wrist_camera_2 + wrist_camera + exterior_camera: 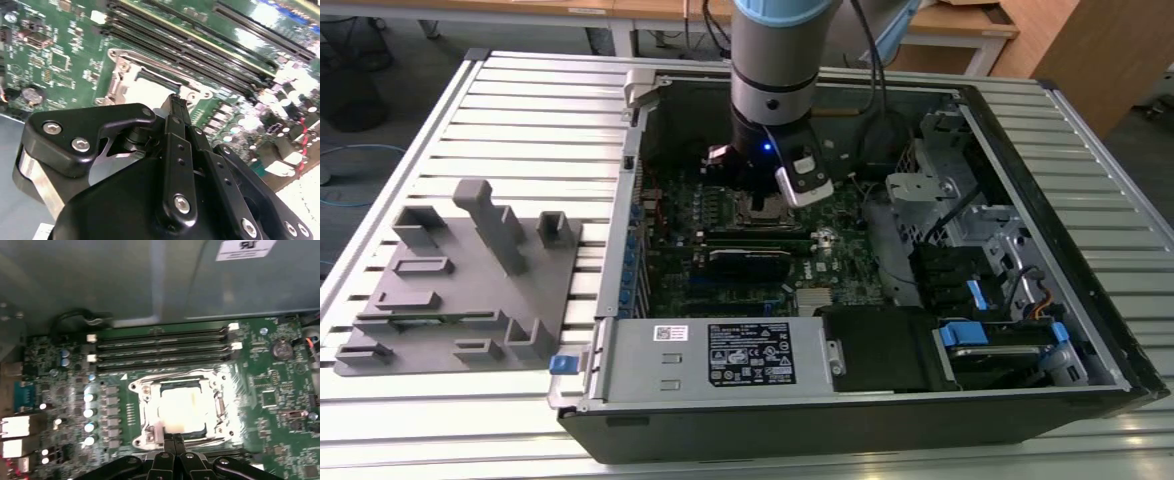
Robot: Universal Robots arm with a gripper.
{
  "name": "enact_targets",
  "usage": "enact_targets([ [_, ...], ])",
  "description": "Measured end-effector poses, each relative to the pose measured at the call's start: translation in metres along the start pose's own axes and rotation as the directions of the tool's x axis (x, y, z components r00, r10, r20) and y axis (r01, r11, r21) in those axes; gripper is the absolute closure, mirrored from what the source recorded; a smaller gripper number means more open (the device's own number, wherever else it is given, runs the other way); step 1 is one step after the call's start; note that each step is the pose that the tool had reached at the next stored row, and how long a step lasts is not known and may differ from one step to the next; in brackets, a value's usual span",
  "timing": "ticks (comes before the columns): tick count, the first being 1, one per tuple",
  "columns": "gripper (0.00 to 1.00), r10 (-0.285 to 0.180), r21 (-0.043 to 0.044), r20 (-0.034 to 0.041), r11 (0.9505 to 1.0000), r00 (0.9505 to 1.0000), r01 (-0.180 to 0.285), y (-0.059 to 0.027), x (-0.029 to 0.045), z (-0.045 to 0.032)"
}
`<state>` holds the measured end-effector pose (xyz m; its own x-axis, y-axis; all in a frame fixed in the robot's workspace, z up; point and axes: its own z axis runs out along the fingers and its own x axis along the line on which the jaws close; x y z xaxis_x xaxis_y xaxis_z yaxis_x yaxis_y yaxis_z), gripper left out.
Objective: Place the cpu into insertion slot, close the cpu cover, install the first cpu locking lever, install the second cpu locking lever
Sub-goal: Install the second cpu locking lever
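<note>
Gripper [173, 440] low over socket, fingertips together, nothing between them, at edge of cpu cover [181, 407]. Cpu [181, 405] seated in slot, bright under cover window. Best kept light, square to frame; no sideways scrape across motherboard [260, 390].

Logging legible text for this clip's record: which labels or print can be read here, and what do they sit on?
None can be read.
Black label on the grey power supply box: print too small.
Small white sticker beside it: too small.
White label on the grey case wall in the first wrist view: blurred.
Circuit board markings: too small.
</note>
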<state>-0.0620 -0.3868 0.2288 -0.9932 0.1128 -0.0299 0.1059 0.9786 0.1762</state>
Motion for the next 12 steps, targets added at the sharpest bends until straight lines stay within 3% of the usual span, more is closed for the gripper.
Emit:
enact_targets([
  [3,0.89,0.000,0.0021,-0.0004,1.0000,1.0000,0.000,0.0067,-0.0041,0.0017],
  [6,0.89,0.000,0.0118,0.0003,0.9999,1.0000,0.000,0.0135,-0.0063,0.0033],
  [7,0.89,-0.001,0.0216,0.0012,0.9998,1.0000,0.001,0.0153,-0.0065,0.0036],
  [10,0.89,-0.003,0.0639,0.0056,0.9980,1.0000,0.003,0.0203,-0.0065,0.0046],
  [12,0.89,-0.004,0.0771,0.0069,0.9970,1.0000,0.003,0.0238,-0.0062,0.0052],
])
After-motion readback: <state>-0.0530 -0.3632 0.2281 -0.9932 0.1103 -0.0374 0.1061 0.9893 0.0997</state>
